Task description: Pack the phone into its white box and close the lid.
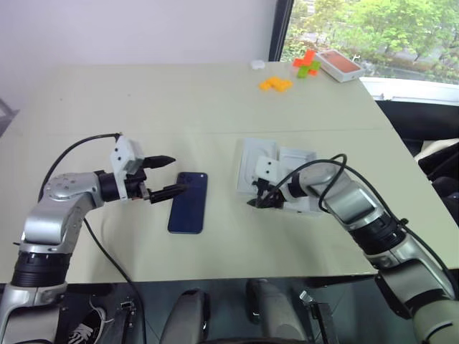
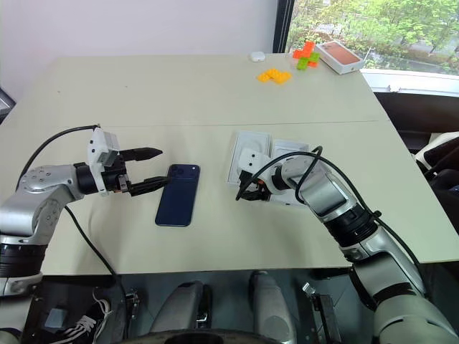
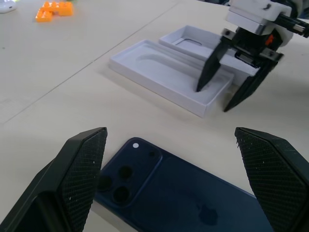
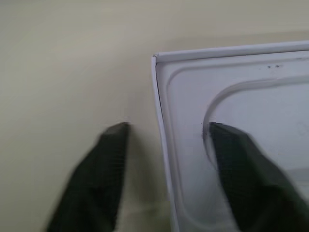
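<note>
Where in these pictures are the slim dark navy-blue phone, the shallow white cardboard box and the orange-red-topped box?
slim dark navy-blue phone [image 1: 188, 203], left eye view, middle of its back.
shallow white cardboard box [image 3: 159, 72], left wrist view, its inner floor.
orange-red-topped box [image 2: 341, 56], right eye view, its top face.

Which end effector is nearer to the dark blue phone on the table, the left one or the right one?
Left. The left end effector hovers open at the phone's camera end. The right end effector is farther away, its fingers astride a wall of the white box beside the phone.
</note>
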Tool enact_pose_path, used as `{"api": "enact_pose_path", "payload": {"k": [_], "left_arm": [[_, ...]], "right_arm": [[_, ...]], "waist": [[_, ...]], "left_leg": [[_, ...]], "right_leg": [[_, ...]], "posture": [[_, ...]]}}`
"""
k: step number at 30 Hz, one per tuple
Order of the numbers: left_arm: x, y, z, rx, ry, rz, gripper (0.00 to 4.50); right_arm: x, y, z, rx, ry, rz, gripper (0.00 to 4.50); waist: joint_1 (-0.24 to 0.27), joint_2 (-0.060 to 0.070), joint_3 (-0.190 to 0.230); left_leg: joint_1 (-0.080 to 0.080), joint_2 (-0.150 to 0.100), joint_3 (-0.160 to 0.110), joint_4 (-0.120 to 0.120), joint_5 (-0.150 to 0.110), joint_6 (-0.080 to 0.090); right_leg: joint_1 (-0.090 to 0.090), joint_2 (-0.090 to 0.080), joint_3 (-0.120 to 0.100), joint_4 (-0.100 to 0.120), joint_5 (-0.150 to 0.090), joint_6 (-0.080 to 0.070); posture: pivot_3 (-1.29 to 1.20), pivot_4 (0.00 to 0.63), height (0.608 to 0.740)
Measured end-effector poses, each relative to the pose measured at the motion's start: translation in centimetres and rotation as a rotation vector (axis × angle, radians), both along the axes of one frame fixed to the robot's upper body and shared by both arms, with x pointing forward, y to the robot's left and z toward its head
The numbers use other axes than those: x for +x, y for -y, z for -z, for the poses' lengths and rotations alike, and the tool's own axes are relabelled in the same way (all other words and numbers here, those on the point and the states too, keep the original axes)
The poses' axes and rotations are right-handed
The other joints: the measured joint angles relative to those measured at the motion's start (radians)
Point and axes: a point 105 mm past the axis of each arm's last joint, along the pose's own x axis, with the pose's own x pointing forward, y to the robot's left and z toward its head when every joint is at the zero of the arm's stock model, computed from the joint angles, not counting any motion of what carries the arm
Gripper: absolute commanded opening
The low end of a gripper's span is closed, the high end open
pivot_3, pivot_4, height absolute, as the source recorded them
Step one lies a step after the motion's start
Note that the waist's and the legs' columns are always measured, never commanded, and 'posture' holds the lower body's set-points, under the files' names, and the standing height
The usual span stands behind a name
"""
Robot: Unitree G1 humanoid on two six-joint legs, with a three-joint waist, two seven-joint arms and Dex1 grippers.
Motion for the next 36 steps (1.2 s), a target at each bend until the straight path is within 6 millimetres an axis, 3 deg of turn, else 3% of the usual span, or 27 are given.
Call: {"api": "enact_pose_path", "payload": {"k": [1,2,14,18,22,36], "left_arm": [[0.0,0.0,0.0,0.000,0.000,-0.001,4.50],[0.0,0.0,0.0,0.000,0.002,-0.001,4.50],[0.0,0.1,-0.2,0.001,0.018,0.006,4.50],[0.0,0.0,-0.3,0.006,0.019,0.009,4.50],[0.0,0.0,-0.3,0.006,0.019,0.012,4.50],[-0.1,0.0,-0.3,0.005,0.018,0.014,4.50]], "right_arm": [[0.0,-0.1,-0.1,-0.003,0.011,-0.006,0.64],[0.1,0.0,-0.2,-0.009,0.020,-0.007,0.46],[-0.5,0.1,0.0,-0.017,0.051,-0.083,0.46],[-3.0,0.9,0.0,-0.013,0.020,-0.186,0.46],[-4.1,0.6,0.0,0.005,-0.003,-0.235,0.46],[-4.2,0.6,-0.1,0.003,-0.007,-0.239,0.46]], "waist": [[0.000,0.000,0.000],[0.000,0.000,0.000],[-0.001,0.000,0.000],[0.003,0.000,0.000],[-0.002,0.000,0.000],[0.000,0.000,0.000]], "left_leg": [[0.000,0.000,0.000,0.000,0.000,0.000],[0.000,0.000,0.000,0.000,0.000,0.000],[0.000,0.000,0.000,0.000,0.000,0.000],[-0.001,0.000,-0.001,0.000,0.000,0.000],[0.000,0.000,0.001,0.000,0.000,0.000],[0.000,0.001,0.000,0.000,0.000,0.000]], "right_leg": [[0.000,0.000,0.000,0.000,0.000,0.000],[0.000,0.000,0.000,0.000,0.000,0.000],[0.000,0.000,0.000,0.000,0.000,0.000],[0.000,0.000,-0.001,0.000,0.000,0.000],[0.000,0.000,0.000,0.000,0.000,0.000],[0.000,0.001,0.000,0.000,-0.001,0.000]], "posture": [[0.00,0.150,0.740],[0.00,0.150,0.740],[0.00,0.150,0.740],[0.00,0.150,0.740],[0.00,0.150,0.740],[0.00,0.150,0.740]]}}
